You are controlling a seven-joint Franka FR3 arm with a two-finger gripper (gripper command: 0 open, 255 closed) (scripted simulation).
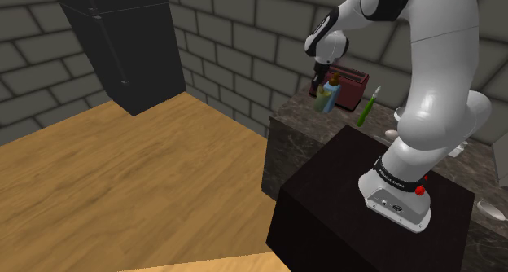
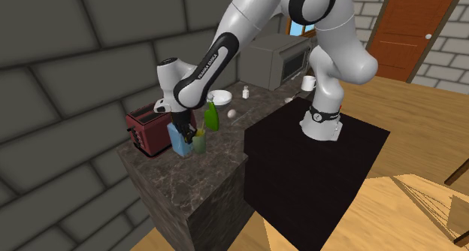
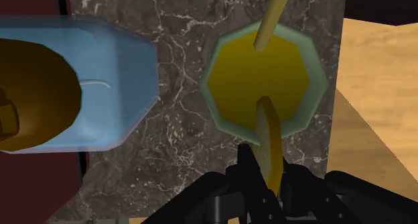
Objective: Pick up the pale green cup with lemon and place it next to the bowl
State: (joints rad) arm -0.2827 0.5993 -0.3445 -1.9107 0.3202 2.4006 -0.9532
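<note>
Partly pincer (image 3: pixel 264 184) hides cup (image 3: pixel 231 88) rim (lemon slice (image 3: pixel 269 139) there); bottle (image 3: pixel 117 82) cropped.

The arm (image 1: pixel 435 75) rises from its base, folds over at the elbow and reaches out low. The wrist is turned so the gripper (image 2: pixel 186 134) points straight down. Its black fingers (image 3: pixel 248 170) stand close together, pinching the slice (image 3: pixel 269 132) on the cup (image 3: pixel 264 82).
</note>
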